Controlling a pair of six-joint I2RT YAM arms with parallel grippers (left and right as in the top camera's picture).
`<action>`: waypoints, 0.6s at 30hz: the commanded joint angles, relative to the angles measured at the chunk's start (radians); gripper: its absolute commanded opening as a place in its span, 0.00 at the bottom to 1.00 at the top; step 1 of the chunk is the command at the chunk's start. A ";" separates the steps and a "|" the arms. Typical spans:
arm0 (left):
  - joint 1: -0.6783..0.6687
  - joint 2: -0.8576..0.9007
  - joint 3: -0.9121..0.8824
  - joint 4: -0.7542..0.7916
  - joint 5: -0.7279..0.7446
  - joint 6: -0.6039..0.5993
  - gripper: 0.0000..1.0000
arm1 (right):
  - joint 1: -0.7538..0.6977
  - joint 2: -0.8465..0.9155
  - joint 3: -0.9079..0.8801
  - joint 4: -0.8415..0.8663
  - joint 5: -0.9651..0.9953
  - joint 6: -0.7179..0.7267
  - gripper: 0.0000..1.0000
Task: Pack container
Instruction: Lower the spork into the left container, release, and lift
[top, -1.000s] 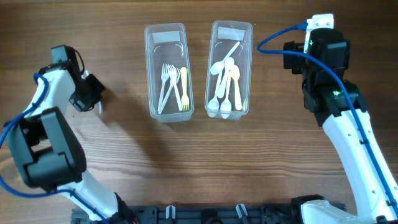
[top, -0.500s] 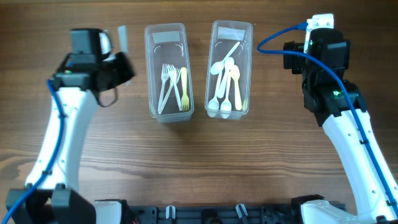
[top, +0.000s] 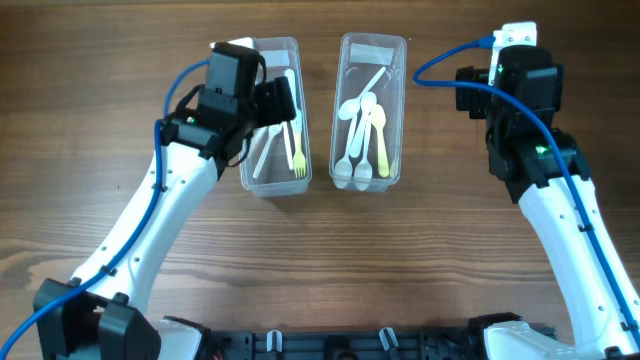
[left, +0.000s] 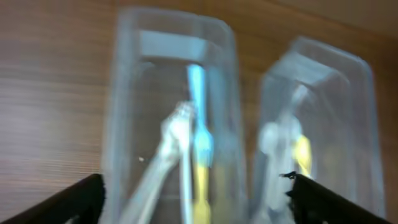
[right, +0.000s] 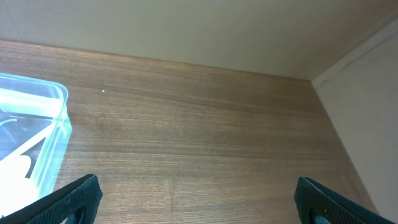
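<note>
Overhead, the left jaws are hovering over the left container (top: 270, 182) of forks (top: 297, 155); spoons (top: 362, 150) are lying in the right container (top: 372, 42). Left wrist: the jaws are standing spread above the forks. Right wrist: the right jaws are gaping wide over the table (right: 199, 137).

You see a clear container (right: 55, 127) at the left edge, white cutlery (right: 20, 164) inside. Right of the container lies wooden table (right: 205, 137); the right gripper (right: 198, 208) is spread wide.
</note>
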 joint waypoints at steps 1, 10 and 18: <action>0.068 -0.071 -0.002 -0.021 -0.273 0.004 1.00 | 0.002 0.005 0.001 0.002 0.024 -0.006 1.00; 0.280 -0.097 -0.002 -0.185 -0.477 0.004 1.00 | 0.002 0.005 0.001 0.002 0.024 -0.006 1.00; 0.398 -0.097 -0.002 -0.185 -0.476 0.004 1.00 | 0.002 0.005 0.001 0.002 0.024 -0.006 1.00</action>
